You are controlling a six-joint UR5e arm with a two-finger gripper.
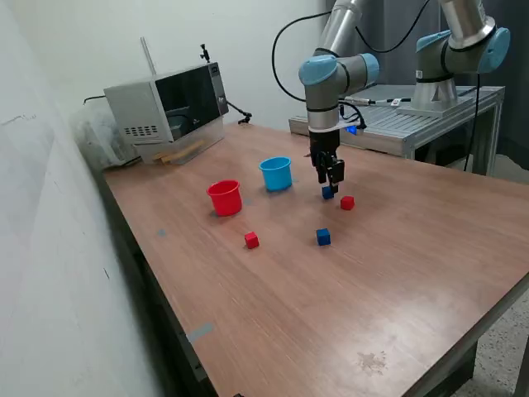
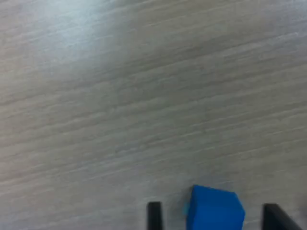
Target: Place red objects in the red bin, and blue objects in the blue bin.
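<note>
- The gripper [image 1: 331, 179] points straight down over the middle of the wooden worktop [image 1: 397, 273], its tips low, just above a blue cube [image 1: 328, 193].
- In the wrist view that blue cube [image 2: 215, 209] sits on the wood grain between the two dark fingertips [image 2: 154, 214], with a gap showing on each side, so the gripper is spread and pinches nothing.
- Whether the tips reach the worktop cannot be told from either view.
- A red cube [image 1: 347, 203] lies just beside this blue cube, toward the exterior view's right, and apart from it.
- A second blue cube [image 1: 323, 237] lies nearer the camera, well apart from the gripper.
- A second red cube [image 1: 251, 240] lies toward the exterior view's left of that one, roughly level with it.
- The light blue cup [image 1: 276, 174] stands upright near the gripper, toward the exterior view's left of it.
- The red cup [image 1: 225, 198] stands upright beside the blue cup, further to the exterior view's left and a little nearer the camera.
- All four cubes rest on the worktop, outside both cups.
- A microwave [image 1: 169, 106] stands at the far corner of the worktop by the wall.
</note>
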